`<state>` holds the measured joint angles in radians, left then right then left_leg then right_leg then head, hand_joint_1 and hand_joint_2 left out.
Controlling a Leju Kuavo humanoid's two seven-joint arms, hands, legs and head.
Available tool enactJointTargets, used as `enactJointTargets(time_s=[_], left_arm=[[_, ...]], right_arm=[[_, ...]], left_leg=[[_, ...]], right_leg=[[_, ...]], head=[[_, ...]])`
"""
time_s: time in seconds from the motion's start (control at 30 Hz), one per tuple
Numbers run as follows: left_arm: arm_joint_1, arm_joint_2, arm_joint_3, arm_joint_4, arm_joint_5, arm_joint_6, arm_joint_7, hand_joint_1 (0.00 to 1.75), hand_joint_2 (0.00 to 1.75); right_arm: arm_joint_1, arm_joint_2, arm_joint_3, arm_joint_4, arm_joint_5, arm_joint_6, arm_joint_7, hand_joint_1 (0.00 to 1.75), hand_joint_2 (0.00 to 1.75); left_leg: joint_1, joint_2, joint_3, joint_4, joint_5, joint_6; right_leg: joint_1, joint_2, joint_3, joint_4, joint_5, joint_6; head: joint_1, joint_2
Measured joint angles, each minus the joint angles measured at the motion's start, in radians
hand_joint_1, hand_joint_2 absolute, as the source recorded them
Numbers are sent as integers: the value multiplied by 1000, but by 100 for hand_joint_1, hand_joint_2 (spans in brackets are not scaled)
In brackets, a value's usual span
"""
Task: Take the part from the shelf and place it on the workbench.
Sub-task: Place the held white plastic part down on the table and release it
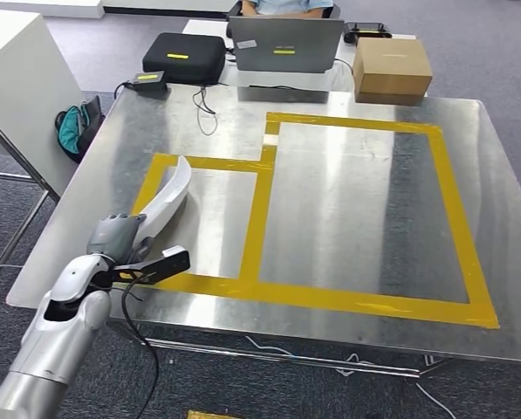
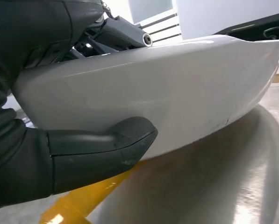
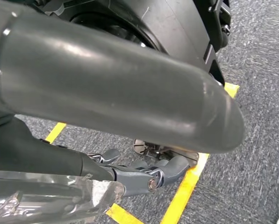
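Observation:
The part (image 1: 169,194) is a long, curved white panel lying along the left side of the small yellow-taped rectangle on the steel workbench (image 1: 350,209). My left hand (image 1: 120,246) grips its near end, over the tape at the rectangle's front left corner. In the left wrist view the thumb (image 2: 102,154) presses on the part (image 2: 173,88), which sits low over the shiny surface; whether it touches the surface I cannot tell. My right hand (image 3: 124,98) hangs over grey carpet with yellow floor lines, fingers apart and nothing in it.
At the back of the bench stand a laptop (image 1: 287,44), a black case (image 1: 183,57) and a cardboard box (image 1: 393,70), with a person (image 1: 287,7) seated behind. A larger taped rectangle (image 1: 356,205) takes up the bench's right half. A white slanted panel (image 1: 20,87) and a bag (image 1: 73,127) are to the left.

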<state>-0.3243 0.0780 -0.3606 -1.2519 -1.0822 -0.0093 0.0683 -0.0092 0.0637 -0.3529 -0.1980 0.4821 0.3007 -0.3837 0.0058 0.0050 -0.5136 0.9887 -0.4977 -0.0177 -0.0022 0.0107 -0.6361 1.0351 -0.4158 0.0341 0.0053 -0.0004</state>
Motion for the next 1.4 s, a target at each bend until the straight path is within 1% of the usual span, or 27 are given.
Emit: enactJointTargets(time_s=[0.2,0.37,0.5,0.63,0.77,0.9,1.0,1.13,1.3,1.4], left_arm=[[-42,-38,-18,75,-15,25,-16,175,175],[-54,-50,-21,97,-16,35,-25,175,175],[-81,-79,-28,152,-16,60,-43,175,175],[-89,-87,-30,171,-13,64,-50,0,175],[-89,-103,-31,182,46,78,-99,0,0],[-79,-118,-31,174,125,88,-132,0,0],[-45,-118,-30,128,170,103,-148,0,0],[-9,-114,-25,68,188,109,-155,0,0],[5,-109,-23,34,194,109,-156,0,0],[26,-104,-20,16,223,124,-186,0,0]], right_arm=[[-3,0,10,0,5,2,2,0,0],[-3,0,15,0,7,2,0,0,0],[1,0,20,0,11,3,-11,0,0],[3,0,20,0,12,3,-12,0,0],[2,0,25,0,11,3,-12,0,0],[-1,0,28,0,8,3,-9,0,0],[2,0,28,0,2,0,-7,0,0],[3,0,28,0,-3,-1,-7,0,0],[3,0,28,0,-3,-1,-7,0,0],[6,0,28,0,-8,-3,-14,0,0]], left_leg=[[0,0,1,0,0,0],[0,0,1,0,0,0],[0,0,1,0,0,0],[0,0,1,0,0,0],[0,0,1,0,0,0],[0,0,1,0,0,1],[0,0,1,0,0,1],[0,0,1,0,0,1],[0,0,0,0,0,1],[-3,0,0,3,-2,5]], right_leg=[[0,0,1,-1,0,0],[0,0,2,-1,0,0],[-1,0,2,-1,1,1],[-1,0,2,-1,1,1],[-1,0,2,-1,1,1],[-1,0,2,-1,1,1],[-1,0,2,-1,1,1],[-1,0,2,-1,0,1],[-1,0,2,-1,0,2],[-5,0,4,-3,2,4]], head=[[0,0],[0,0],[0,0],[0,0],[0,0],[0,0],[0,0],[0,0],[0,0],[0,0]])
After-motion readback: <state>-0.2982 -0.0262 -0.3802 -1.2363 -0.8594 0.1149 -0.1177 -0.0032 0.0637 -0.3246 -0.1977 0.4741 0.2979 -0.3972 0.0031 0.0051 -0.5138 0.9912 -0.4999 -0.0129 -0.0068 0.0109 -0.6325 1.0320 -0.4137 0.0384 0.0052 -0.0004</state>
